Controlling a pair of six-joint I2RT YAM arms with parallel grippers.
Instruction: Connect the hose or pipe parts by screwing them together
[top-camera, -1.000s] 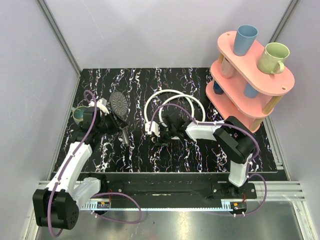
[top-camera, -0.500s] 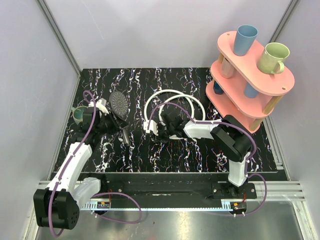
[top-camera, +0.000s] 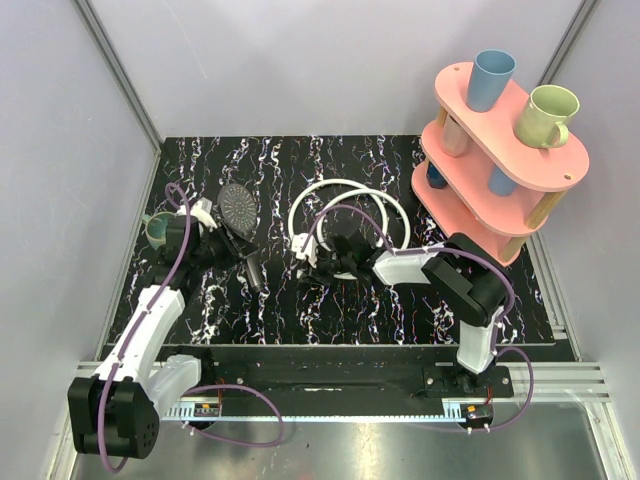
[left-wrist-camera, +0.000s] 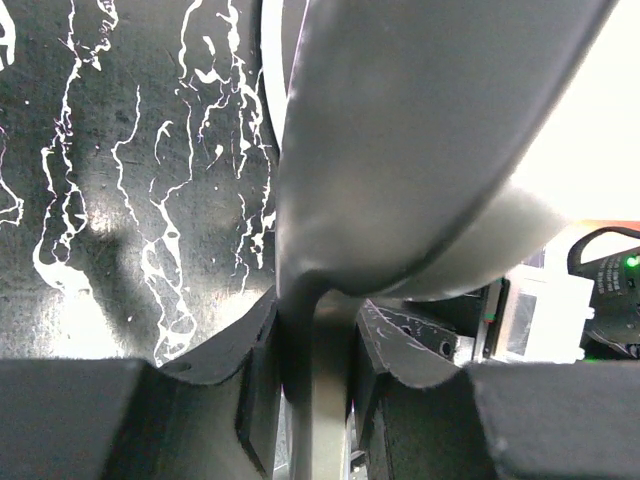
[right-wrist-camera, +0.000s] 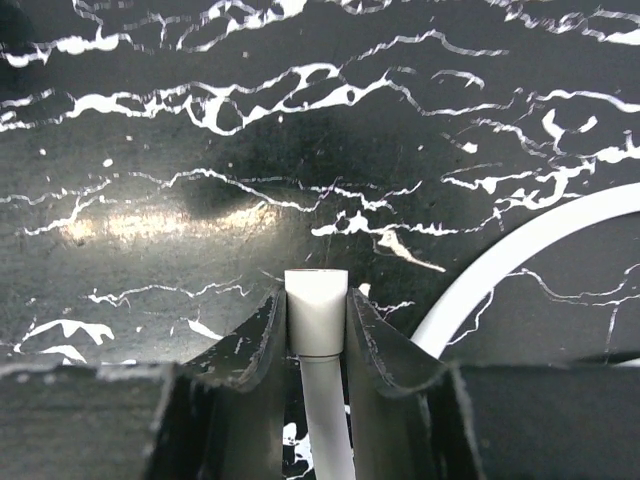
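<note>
Enclosure: plain grey walls around a black white-veined table (top-camera: 300, 160).
Pink three-tier rack (top-camera: 500, 125), far right: blue cup (top-camera: 492, 78) and pale green mug (top-camera: 545, 115) on the top shelf, further cups on the shelf below.
Left arm (top-camera: 150, 320), reaching to the left-centre of the table.
Right arm (top-camera: 470, 290), reaching left to the table's centre.
Hose (right-wrist-camera: 530, 245): white, coiled in loops at the centre, lying on the table.
Shower head (left-wrist-camera: 420, 150): dark grey, left of centre, round face at the far end, handle pointing near.
Green cup (top-camera: 158, 230), left edge.
Left gripper (left-wrist-camera: 315, 380): fingers clamped on the handle just below the head.
Right gripper (right-wrist-camera: 316, 300): fingers pressed against both sides of the hose's white fitting (right-wrist-camera: 316, 320), which sits at the near left of the coil, just above the table.
</note>
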